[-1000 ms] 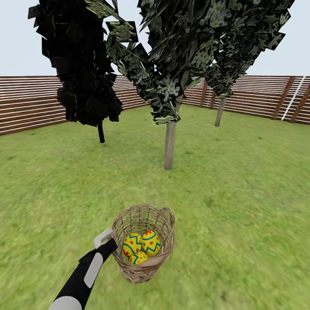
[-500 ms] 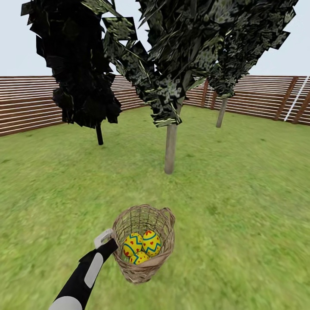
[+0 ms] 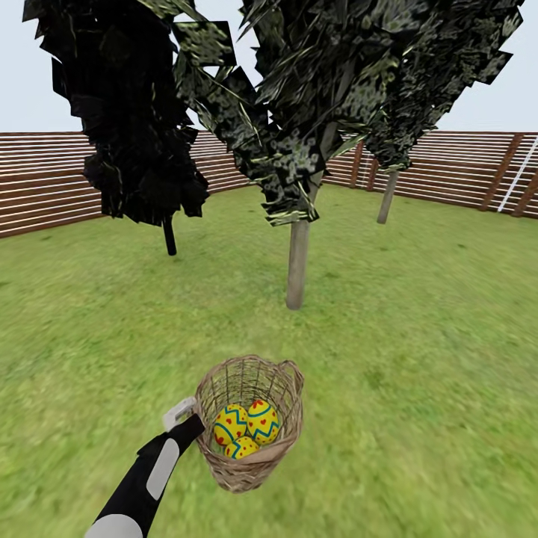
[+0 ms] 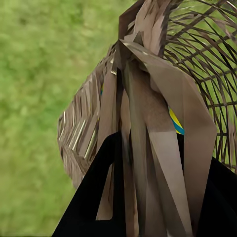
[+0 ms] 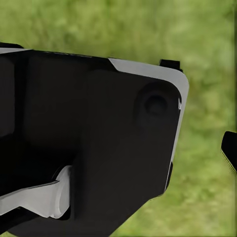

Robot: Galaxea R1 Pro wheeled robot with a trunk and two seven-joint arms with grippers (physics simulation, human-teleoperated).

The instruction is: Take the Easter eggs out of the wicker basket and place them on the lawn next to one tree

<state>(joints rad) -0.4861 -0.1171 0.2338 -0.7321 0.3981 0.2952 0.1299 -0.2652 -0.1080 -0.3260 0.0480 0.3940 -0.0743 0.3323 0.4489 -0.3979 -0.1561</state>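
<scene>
The left pincer (image 3: 193,426) grips the basket (image 3: 250,467) by its near-left rim, at the end of a black-and-white arm that reaches up from the lower left of the head view. In the left wrist view the two black fingers (image 4: 96,197) stand on either side of a thick band of woven strips of the basket (image 4: 148,148), closed on it. The basket tilts a little, its mouth facing the camera, and it seems held above the lawn (image 3: 418,359) rather than resting on it, though contact with the grass cannot be told for sure.

All three eggs (image 3: 246,427) lie inside the basket, bunched against its near wall and touching one another: two side by side, the third lower and in front of them. A sliver of yellow and blue egg (image 4: 176,123) shows through the weave in the left wrist view.

Beyond the basket, straight ahead, stands the tree (image 3: 297,261) with a pale trunk, well apart from the basket. A dark tree (image 3: 169,237) with a thin black trunk stands left of it, and another pale trunk (image 3: 386,198) farther back to the right, near the fence (image 3: 45,187).

The right wrist view shows a black housing (image 5: 98,148) close up over grass; whether the right pincer is wide or narrow cannot be told.
</scene>
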